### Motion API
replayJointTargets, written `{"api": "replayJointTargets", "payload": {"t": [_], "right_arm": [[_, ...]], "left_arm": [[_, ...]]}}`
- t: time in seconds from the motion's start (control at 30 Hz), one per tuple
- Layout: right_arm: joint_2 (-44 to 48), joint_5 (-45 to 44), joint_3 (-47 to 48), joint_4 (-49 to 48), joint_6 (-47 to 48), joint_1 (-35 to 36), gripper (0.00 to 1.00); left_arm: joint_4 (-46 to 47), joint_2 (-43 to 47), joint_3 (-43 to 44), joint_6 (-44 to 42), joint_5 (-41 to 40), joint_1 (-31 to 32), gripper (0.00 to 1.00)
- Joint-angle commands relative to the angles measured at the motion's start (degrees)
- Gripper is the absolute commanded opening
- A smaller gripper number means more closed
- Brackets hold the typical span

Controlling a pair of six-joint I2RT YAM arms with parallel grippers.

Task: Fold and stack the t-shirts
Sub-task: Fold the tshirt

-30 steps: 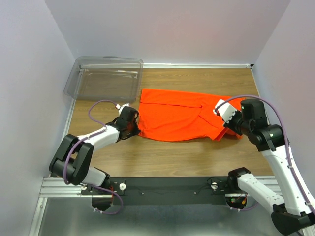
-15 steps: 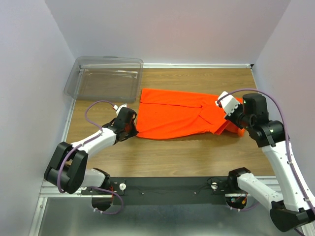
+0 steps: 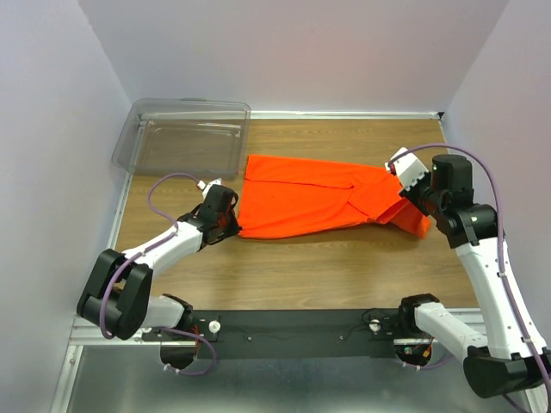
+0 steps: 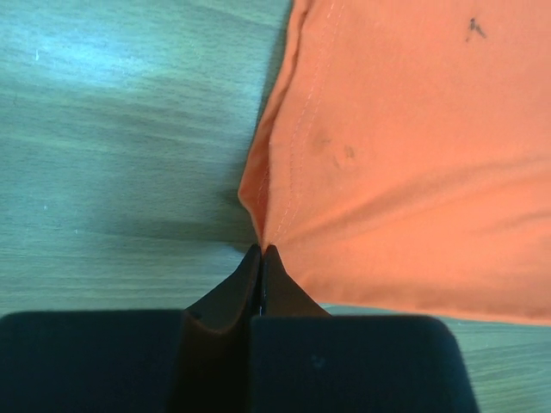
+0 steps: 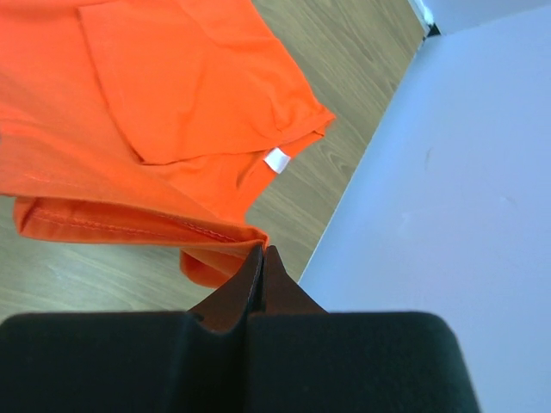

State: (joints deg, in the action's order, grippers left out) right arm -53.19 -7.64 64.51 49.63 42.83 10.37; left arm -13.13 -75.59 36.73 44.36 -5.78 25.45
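One bright orange t-shirt (image 3: pixel 301 202) lies spread across the middle of the wooden table (image 3: pixel 344 267). My left gripper (image 3: pixel 234 225) is low at the shirt's near left corner and shut on it; in the left wrist view the fabric (image 4: pixel 396 155) puckers into the closed tips (image 4: pixel 261 249). My right gripper (image 3: pixel 401 188) is raised at the shirt's right end, shut on a hemmed edge (image 5: pixel 129 225) that hangs folded from its tips (image 5: pixel 263 249). A small white neck tag (image 5: pixel 277 160) shows on the cloth below.
A clear plastic bin (image 3: pixel 185 138) stands at the back left corner of the table. Pale walls (image 5: pixel 448 172) close in the table on the left, back and right; the right wall is close to my right gripper.
My right gripper has risen and moved back and to the right, pulling the shirt's right edge up with it. The left gripper has stayed shut on its corner, shifting only slightly.
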Motion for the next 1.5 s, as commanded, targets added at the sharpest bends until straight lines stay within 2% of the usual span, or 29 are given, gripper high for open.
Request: {"api": "replayJointTargets", "payload": {"t": [0.0, 0.2, 0.33, 0.57, 0.93, 1.17, 1.47], "right_arm": [[-1.04, 2.45, -0.35, -3.57, 0.94, -5.08, 0.01], [-3.58, 11.49, -0.61, -4.36, 3.83, -12.64, 0.01], [-4.47, 14.31, -1.31, -4.45, 5.16, -14.23, 0.01], [-4.99, 17.74, -2.55, -4.8, 5.51, -14.41, 0.01], [-5.87, 20.82, -3.16, -4.98, 5.95, -14.41, 0.01], [-6.05, 21.09, -4.22, -5.33, 6.48, -14.41, 0.01], [-7.98, 20.56, -3.08, -6.38, 5.78, -14.41, 0.01]], "left_arm": [[-1.2, 1.24, 2.03, -0.5, -2.04, -0.67, 0.0], [-0.59, 0.71, 1.59, -0.5, -0.73, -0.84, 0.0], [-0.32, 0.53, 1.24, -0.24, 1.2, -0.93, 0.0], [0.21, -1.13, 1.94, -1.29, 7.6, -1.63, 0.0], [1.79, -6.23, 5.11, -3.66, 10.44, -1.63, 0.0], [3.63, -1.58, 2.12, -3.58, 10.62, -1.9, 0.0], [0.29, -2.37, 3.17, 0.29, 10.62, -3.04, 0.0]]}}
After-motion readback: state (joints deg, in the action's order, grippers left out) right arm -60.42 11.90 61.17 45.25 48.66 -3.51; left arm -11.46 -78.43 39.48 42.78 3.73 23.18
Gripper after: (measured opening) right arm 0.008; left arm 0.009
